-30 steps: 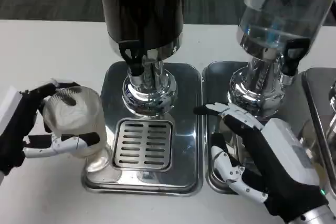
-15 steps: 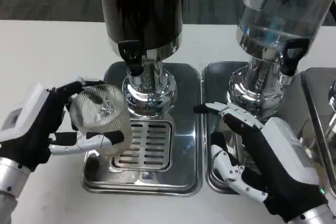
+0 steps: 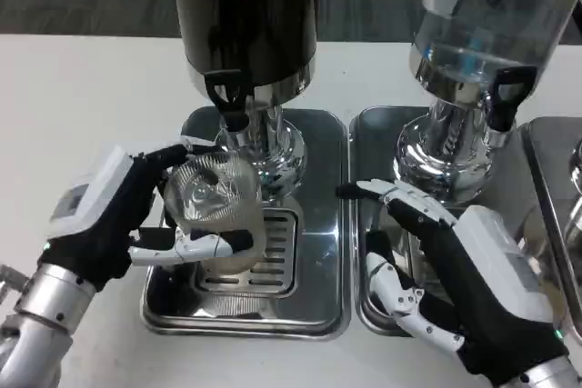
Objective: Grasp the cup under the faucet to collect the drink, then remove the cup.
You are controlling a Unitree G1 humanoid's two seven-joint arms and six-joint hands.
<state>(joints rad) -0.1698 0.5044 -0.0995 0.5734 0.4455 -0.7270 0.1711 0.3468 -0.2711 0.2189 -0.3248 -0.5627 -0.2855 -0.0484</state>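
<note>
Left hand [image 3: 109, 224] is gripping the cup [image 3: 214, 211] over the grate [image 3: 259, 252], at about 7 o'clock of the tap [image 3: 227, 97], right hand [image 3: 455, 279] spread idle, so I'd guess an off-centre cup means drink splashing into the tray [image 3: 318, 306].

White table [image 3: 82, 88] with 3 steel drip trays [image 3: 327, 138], side by side.

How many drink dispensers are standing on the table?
2 in plain sight: a dark dispenser at centre, above the cup in the left hand, and a clear dispenser at right. A third may sit past the right edge.
</note>
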